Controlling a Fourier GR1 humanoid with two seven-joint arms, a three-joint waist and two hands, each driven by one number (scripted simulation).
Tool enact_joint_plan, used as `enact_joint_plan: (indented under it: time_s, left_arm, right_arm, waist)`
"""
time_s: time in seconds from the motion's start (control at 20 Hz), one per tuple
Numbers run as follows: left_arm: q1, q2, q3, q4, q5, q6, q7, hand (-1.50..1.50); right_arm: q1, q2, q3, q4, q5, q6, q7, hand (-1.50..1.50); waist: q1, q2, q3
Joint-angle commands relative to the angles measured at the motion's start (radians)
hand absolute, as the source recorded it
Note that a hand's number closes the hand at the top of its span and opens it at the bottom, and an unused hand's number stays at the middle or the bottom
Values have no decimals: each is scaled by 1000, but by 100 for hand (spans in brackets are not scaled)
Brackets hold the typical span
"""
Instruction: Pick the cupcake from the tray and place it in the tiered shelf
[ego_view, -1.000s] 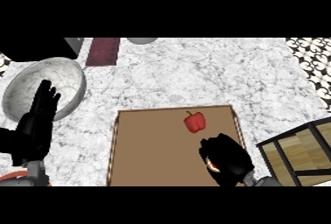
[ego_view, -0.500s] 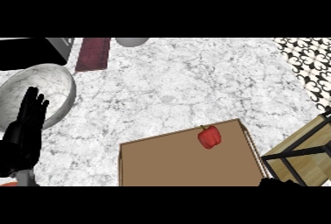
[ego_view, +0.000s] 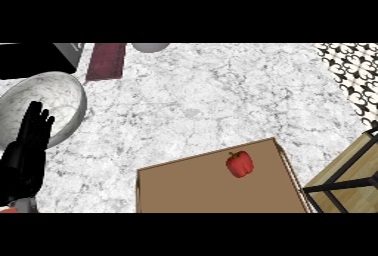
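Note:
A brown tray (ego_view: 199, 190) lies at the lower middle of the marble counter. On its upper right part sits a red bell pepper (ego_view: 239, 164); no cupcake shows on the tray. The wooden tiered shelf with a black frame (ego_view: 347, 175) stands at the lower right edge. My left hand (ego_view: 26, 150) rests open at the left edge, fingers up, beside a grey bowl. My right hand is out of view.
A large grey marble bowl (ego_view: 52, 107) sits at the left. A dark red rectangular block (ego_view: 107, 61) and a black box (ego_view: 33, 60) lie at the top left, a grey round object (ego_view: 151, 47) at the top edge. Patterned tiles (ego_view: 354, 75) border the right.
The view has shifted, so the tray and pepper now sit lower and further right. My right hand, seen on the tray a second ago, has left the view.

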Motion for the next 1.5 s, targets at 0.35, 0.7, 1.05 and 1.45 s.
enact_joint_plan:
  time_s: [0.35, 0.7, 1.05, 1.45]
  left_arm:
    - [-44, 1, -5, 36, -1, -18, 0, 0]
    - [-112, -29, -58, 37, -28, -19, 29, 0]
    - [-52, -37, -65, 7, -35, -53, -9, 0]
    - [-79, -7, -10, 38, -7, -95, -3, 0]
  right_arm:
    - [293, 41, -615, -219, -535, 80, -62, 150]
    - [147, -22, -878, 4, -791, 221, -6, 150]
    - [-52, -17, -849, 3, -751, 248, 168, 150]
    - [-368, -55, -700, 291, -566, 211, 133, 150]
  waist:
    - [45, 8, 0]
    - [106, 19, 2]
    - [118, 20, 2]
    - [125, 21, 3]
